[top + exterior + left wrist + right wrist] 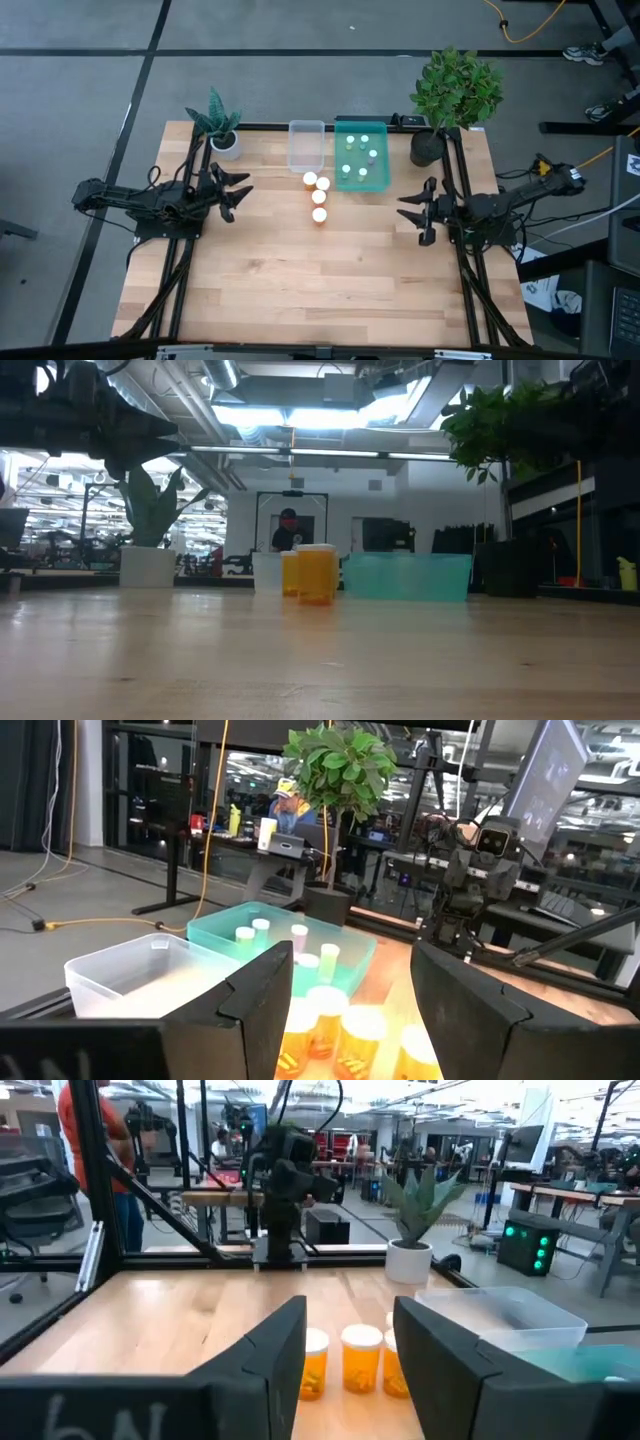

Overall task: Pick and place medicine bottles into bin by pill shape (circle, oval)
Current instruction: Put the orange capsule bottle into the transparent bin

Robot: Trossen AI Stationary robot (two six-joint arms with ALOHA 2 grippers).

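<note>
I had both arms parked at the bench (pixel 300 290) edges. The left gripper (pixel 236 190) sat well to one side of the bottles with its jaws spread and nothing between them; the right gripper (pixel 418 212) mirrored it on the far side, jaws likewise apart and empty.

Four orange bottles (pixel 319 198) with white caps stood in a tight cluster on the bench, roughly midway between the two sets of jaws, out ahead of each. Through the left wrist camera they showed between my jaws but were cut off by the frame edge, so I could not count them surely there. In the right wrist camera one bottle was half hidden behind a finger.

Beyond the cluster lay the clear bin (pixel 306 146), which looked empty, and just beside it the teal bin (pixel 361 181), holding five small pale bottles (pixel 357 153); from table height the teal wall blurred them out entirely. I could make out capsule-shaped pills in the nearest orange bottles.

A small potted plant (pixel 221 128) stood behind the left jaws, a bushy plant (pixel 452 95) behind the right.
</note>
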